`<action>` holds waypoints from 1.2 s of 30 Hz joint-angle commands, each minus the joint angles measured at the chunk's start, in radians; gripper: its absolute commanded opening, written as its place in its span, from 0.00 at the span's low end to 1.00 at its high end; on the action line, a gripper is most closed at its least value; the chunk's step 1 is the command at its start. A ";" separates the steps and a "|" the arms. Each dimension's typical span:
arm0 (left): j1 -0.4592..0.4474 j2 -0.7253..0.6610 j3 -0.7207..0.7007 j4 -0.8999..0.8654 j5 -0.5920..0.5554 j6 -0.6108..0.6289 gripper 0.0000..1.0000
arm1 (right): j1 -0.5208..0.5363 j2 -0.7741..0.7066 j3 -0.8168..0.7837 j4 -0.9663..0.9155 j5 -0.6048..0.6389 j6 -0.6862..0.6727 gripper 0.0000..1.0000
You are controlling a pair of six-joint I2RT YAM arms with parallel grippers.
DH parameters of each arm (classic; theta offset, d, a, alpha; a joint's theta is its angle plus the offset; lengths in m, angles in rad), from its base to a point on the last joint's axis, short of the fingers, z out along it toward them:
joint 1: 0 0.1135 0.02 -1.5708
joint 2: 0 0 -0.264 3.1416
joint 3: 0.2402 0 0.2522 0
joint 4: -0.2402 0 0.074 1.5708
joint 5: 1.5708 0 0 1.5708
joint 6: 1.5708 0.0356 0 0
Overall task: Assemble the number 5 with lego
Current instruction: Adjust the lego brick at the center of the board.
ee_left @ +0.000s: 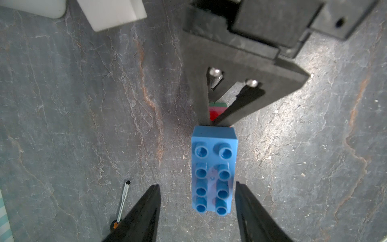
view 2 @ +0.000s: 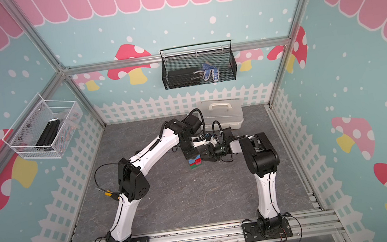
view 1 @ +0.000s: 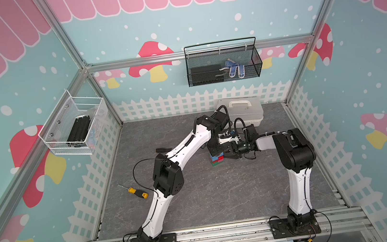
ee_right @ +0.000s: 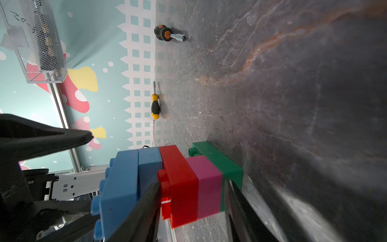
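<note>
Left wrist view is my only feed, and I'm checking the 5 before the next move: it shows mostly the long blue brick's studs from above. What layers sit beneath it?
Observer: In the right wrist view, below the long blue brick come a small blue brick, a red brick, a pink brick, then a green brick on the table.
Operator: Which layers does the right hand reach?
Observer: The right hand straddles the red and pink layers from the side. Whether it touches them is unclear.

lego bricks [ee_right: 184, 188]: 5 | screwdrivers [ee_right: 155, 106]: 2 | wire baskets [view 1: 254, 69]: 2 | plastic case [view 1: 244, 110]: 1 | arms [view 1: 190, 142]: 2
</note>
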 commanded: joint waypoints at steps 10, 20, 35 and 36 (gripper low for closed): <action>0.009 -0.058 0.043 -0.015 0.018 -0.006 0.60 | -0.016 0.025 -0.048 0.127 -0.013 0.079 0.49; 0.012 -0.067 0.055 -0.015 0.032 -0.009 0.60 | -0.021 0.021 -0.067 0.209 -0.031 0.133 0.41; 0.027 -0.077 0.049 -0.014 0.029 -0.017 0.60 | -0.018 -0.018 -0.057 0.169 -0.007 0.125 0.45; 0.030 -0.080 0.049 -0.014 0.031 -0.017 0.60 | -0.016 -0.021 -0.050 0.141 -0.004 0.107 0.45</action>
